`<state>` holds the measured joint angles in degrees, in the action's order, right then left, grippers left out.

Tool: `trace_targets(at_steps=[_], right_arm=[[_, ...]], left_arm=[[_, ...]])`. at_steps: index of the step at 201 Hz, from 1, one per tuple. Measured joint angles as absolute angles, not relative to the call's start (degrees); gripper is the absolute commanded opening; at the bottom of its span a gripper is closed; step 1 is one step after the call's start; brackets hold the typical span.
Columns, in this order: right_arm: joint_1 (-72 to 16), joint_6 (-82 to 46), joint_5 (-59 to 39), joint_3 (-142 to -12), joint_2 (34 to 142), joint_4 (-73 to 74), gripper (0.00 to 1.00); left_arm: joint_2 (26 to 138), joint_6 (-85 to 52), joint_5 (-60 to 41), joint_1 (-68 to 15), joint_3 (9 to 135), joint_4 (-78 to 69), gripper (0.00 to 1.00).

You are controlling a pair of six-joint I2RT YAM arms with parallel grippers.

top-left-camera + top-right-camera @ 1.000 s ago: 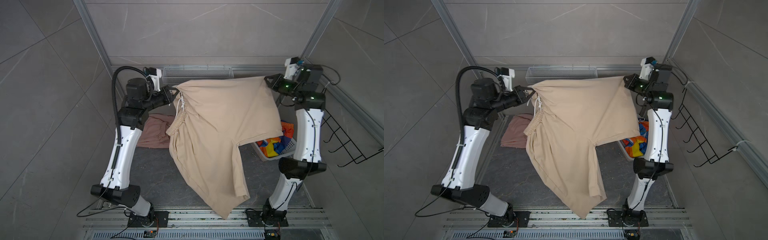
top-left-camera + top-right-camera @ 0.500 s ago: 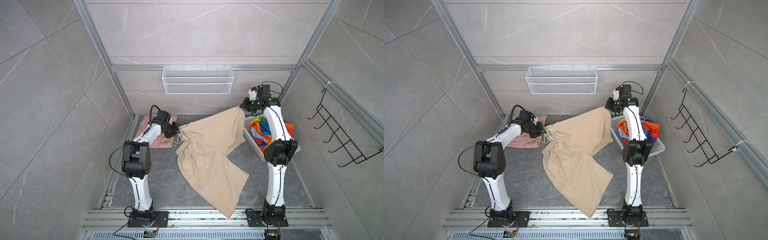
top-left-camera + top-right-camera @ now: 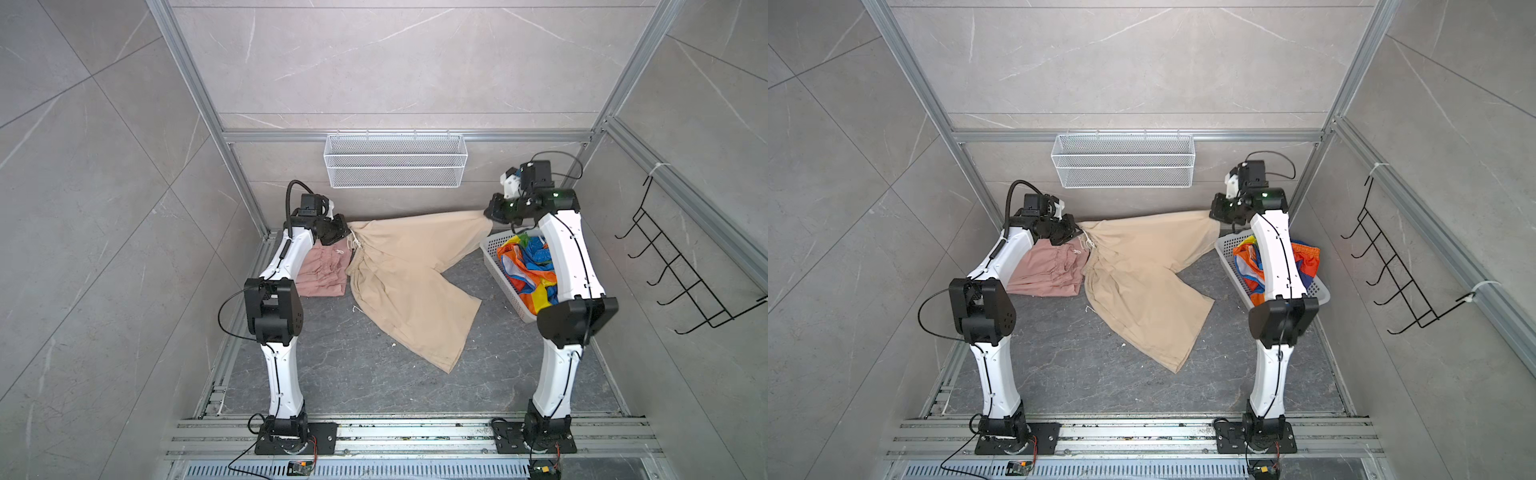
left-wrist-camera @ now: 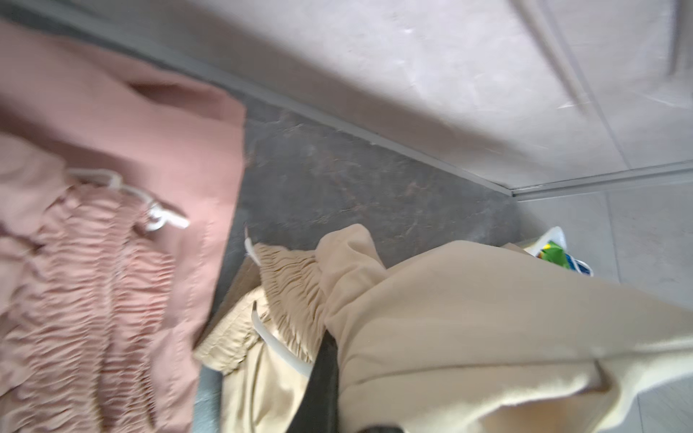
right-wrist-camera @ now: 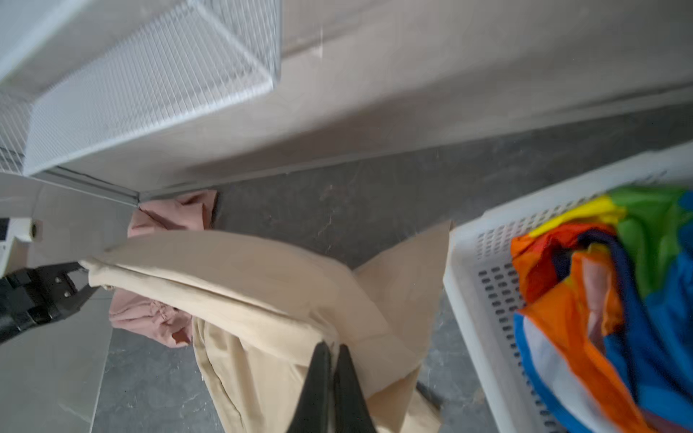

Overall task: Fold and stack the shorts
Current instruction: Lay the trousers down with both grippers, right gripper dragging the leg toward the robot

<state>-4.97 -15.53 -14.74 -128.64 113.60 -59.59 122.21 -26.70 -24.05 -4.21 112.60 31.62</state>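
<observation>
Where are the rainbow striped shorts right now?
In both top views the rainbow shorts lie bunched in the white basket on the right, partly hidden by the right arm, just right of the beige shorts.

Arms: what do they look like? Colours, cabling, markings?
White link shells, black joint housings, black base plates. Left arm has a thick black hose looping near its wrist; right arm a thin black cable and green light. Gripper fingers black, tapered.
</observation>
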Motion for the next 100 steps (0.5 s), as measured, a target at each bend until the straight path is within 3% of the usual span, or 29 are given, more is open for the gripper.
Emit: trace_targets(at_steps=[33,62,100], right_arm=[[-8.47,-18.74,-15.62,-92.71,95.57,-48.01,0.00],[-13.87,-23.20,-15.35,-69.87,84.20,-39.00,0.00],[-25.08,-31.42,-14.39,-46.44,77.60,-26.55,0.00]], left_arm=[[122.21,-25.69,-23.86,-2.96,106.63,32.36,0.03],[121.69,-25.17,-22.41,-3.09,102.28,32.12,0.03],[120.22,-25.61,-19.38,-2.46,93.54,31.24,0.22]])
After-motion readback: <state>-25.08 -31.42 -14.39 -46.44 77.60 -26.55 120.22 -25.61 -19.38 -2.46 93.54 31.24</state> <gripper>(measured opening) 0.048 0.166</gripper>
